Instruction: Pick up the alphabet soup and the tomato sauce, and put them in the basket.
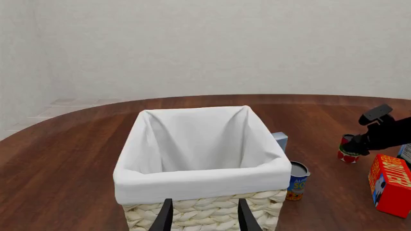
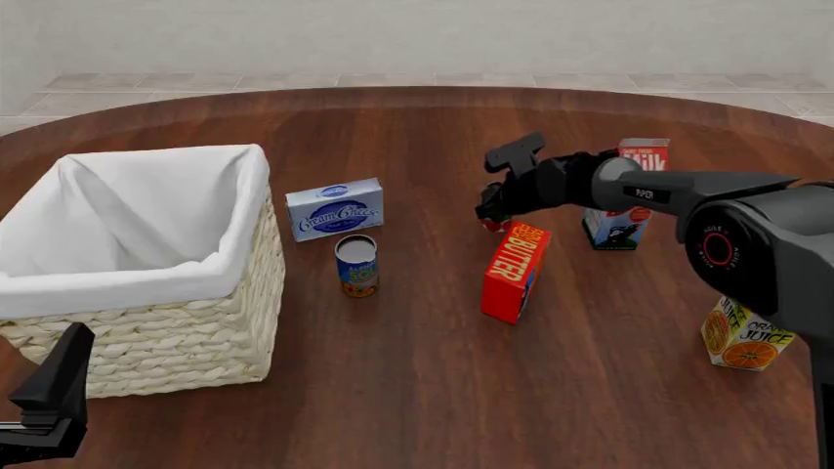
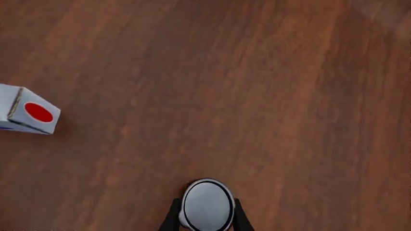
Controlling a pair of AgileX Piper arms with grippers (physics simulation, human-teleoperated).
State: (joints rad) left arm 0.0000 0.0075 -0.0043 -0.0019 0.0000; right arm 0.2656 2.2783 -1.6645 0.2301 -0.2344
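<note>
- Your right gripper (image 3: pixel 205 222) has a finger on each side of the tomato sauce (image 1: pixel 349 150), which stands just behind the butter box (image 2: pixel 517 271); whether they press it, you cannot tell.
- Your left gripper (image 1: pixel 204 216) hangs near the basket (image 2: pixel 183 337), fingers parted and holding nothing.
- The alphabet soup (image 2: pixel 357 265) stands upright just in front of the cream cheese box (image 2: pixel 335 208), right of the basket.

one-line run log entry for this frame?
stage: grasping tomato sauce | right gripper: fingers astride can, closure unclear | left gripper: open, idle near basket | alphabet soup: on table, untouched | basket: empty
</note>
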